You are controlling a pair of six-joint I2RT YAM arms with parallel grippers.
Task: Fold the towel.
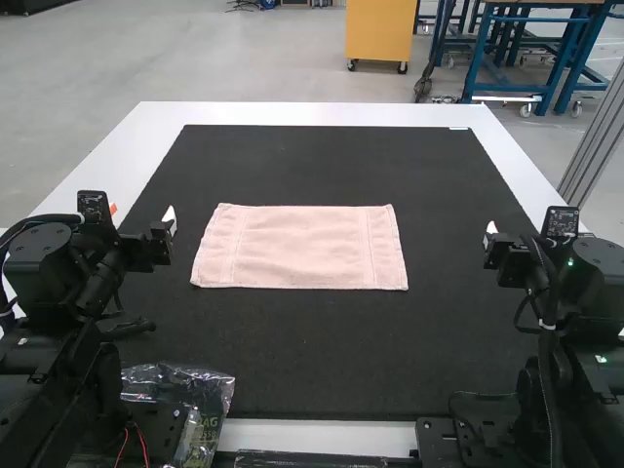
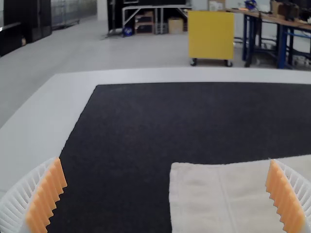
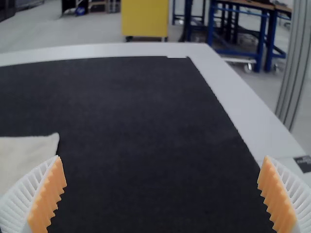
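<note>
Black matting (image 1: 322, 351) is partly covered by the towel (image 1: 300, 247); left gripper (image 1: 169, 220) at nine o'clock and right gripper (image 1: 490, 232) at three are spread wide.

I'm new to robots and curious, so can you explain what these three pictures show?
Two robot arms, a left arm and a right arm, stand at a table. One picture looks down from above and behind them. The others come from cameras on each wrist, looking out past that arm's gripping part. A pink towel lies flat on a black mat. The left end effector and right end effector are open, holding nothing.
</note>
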